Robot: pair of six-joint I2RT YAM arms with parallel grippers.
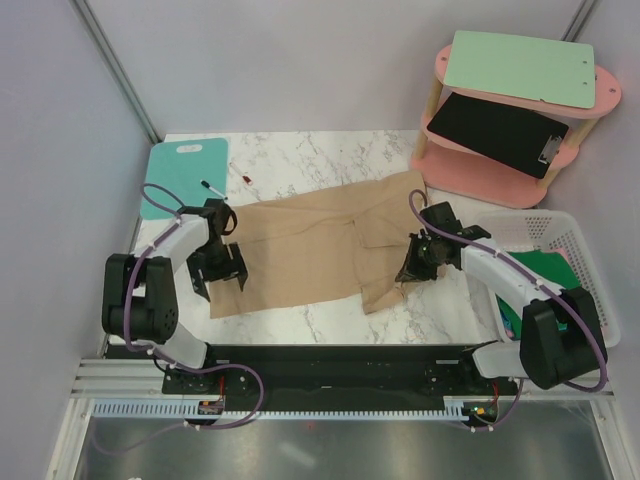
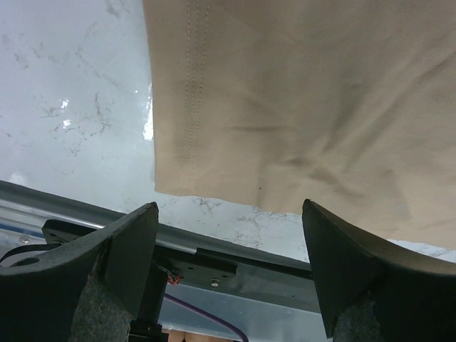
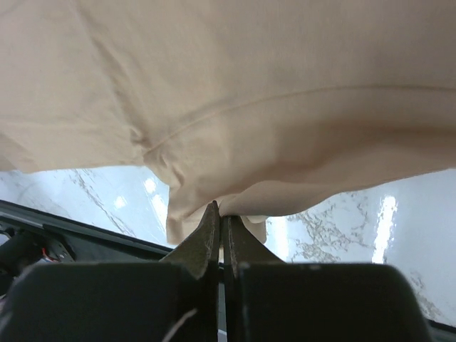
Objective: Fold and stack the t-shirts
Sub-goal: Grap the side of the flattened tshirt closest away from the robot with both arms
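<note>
The tan t-shirt (image 1: 320, 245) lies on the marble desk (image 1: 300, 155). Its long axis runs from the left pincer (image 1: 218, 272), spread at the hem, to the right pincer (image 1: 412, 266), which pinches a cloth fold. Only the left wrist view shows the hem stitching (image 2: 191, 85); only the top view shows the pale walls (image 1: 60, 120).
</note>
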